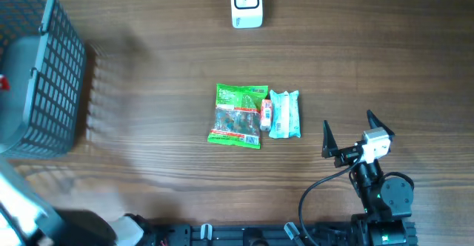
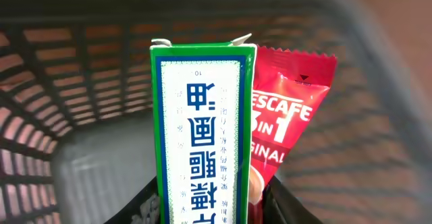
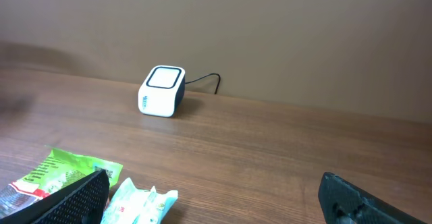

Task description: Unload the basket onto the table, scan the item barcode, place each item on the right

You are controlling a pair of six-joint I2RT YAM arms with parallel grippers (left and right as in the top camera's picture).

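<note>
Box (image 2: 199, 150), green and white, stands upright in the narrow jaws of the left gripper (image 2: 212, 209), with a red sachet (image 2: 289, 119) pinched beside it, both inside the basket (image 2: 81, 55). Right gripper (image 1: 348, 124) gapes wide above the table (image 1: 148, 164), near two packets (image 1: 237, 115). Scanner (image 1: 246, 3) sits well apart.

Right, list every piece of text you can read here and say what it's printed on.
"ESCAFE": red sachet, first letter hidden behind the box.
"IN 1": same sachet, start hidden.
"IGINAL": same sachet, start hidden.
Green-and-white box: large Chinese characters, upside down, not read reliably; its fine print is too small.
Green packet and pale blue packet: print too small to read.
Scanner: no legible text.
</note>
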